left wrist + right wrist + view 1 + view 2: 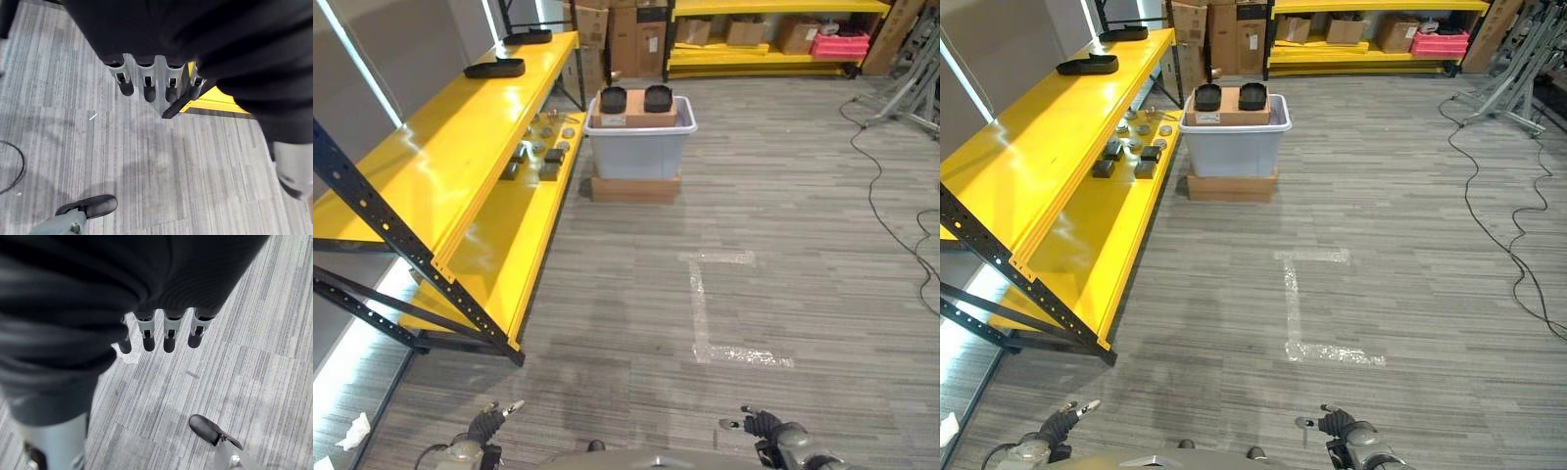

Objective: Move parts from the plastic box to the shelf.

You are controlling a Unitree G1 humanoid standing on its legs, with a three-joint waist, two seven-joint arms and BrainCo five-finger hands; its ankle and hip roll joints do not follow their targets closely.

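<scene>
While we stand far back from the work, our left hand (487,423) and right hand (756,422) hang low at the near edge of the left eye view, both holding nothing. The plastic box (639,147) sits well ahead on a flat cardboard base (635,188), right beside the end of the yellow shelf (440,147), so parts need only a short trip across. On the box rests a brown carton (634,110) with two black parts (613,99) on it. Small dark and round parts (543,147) already lie on the lower board of the shelf, and black trays (495,69) lie on the upper board.

From the right eye view, we see white tape marks (1295,304) on the bare floor between us and the box; nothing blocks the walk. Cables (1508,235) trail off to the right, away from our path. The shelf's dark blue brace (1009,269) sticks out near us on the left, and we think we should keep clear of it.

Looking along the left wrist, our fingers (149,85) hang loose over the floor, it seems.

Looking along the right wrist, our fingers (168,335) hang loose too, pinching nothing.
</scene>
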